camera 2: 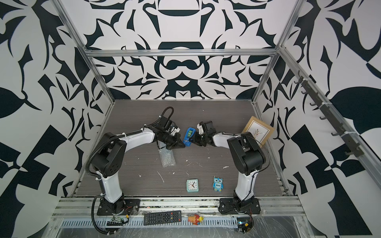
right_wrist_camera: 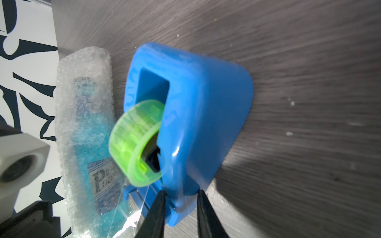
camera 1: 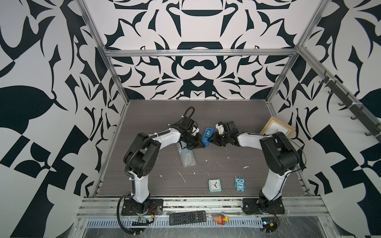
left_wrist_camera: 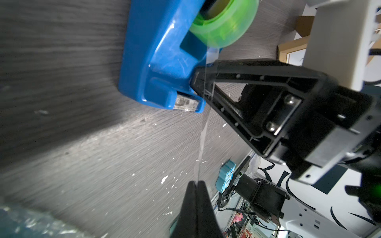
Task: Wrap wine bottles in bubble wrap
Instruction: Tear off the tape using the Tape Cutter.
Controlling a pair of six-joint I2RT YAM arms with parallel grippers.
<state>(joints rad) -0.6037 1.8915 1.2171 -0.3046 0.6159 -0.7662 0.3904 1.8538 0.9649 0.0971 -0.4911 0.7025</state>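
One bottle [right_wrist_camera: 88, 131], rolled up in bubble wrap [right_wrist_camera: 82, 61], lies on its side on the table [camera 1: 237, 115], just beside the tape dispenser [right_wrist_camera: 195, 115].
Left gripper [left_wrist_camera: 196, 185]: jaws pinched together on a clear strip of tape [left_wrist_camera: 203, 131] running from the green roll [left_wrist_camera: 224, 22]. Right gripper [right_wrist_camera: 180, 197]: narrow, fingers either side of the dispenser's cutter end; cannot tell whether it clamps. In both top views, the bundle's far end is tucked under the left gripper.

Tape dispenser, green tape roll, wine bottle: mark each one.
tape dispenser [right_wrist_camera: 206, 115], right wrist view, side of the blue housing.
green tape roll [right_wrist_camera: 125, 127], right wrist view, outer band.
wine bottle [right_wrist_camera: 90, 142], right wrist view, blue body seen through the bubble wrap [right_wrist_camera: 82, 59].
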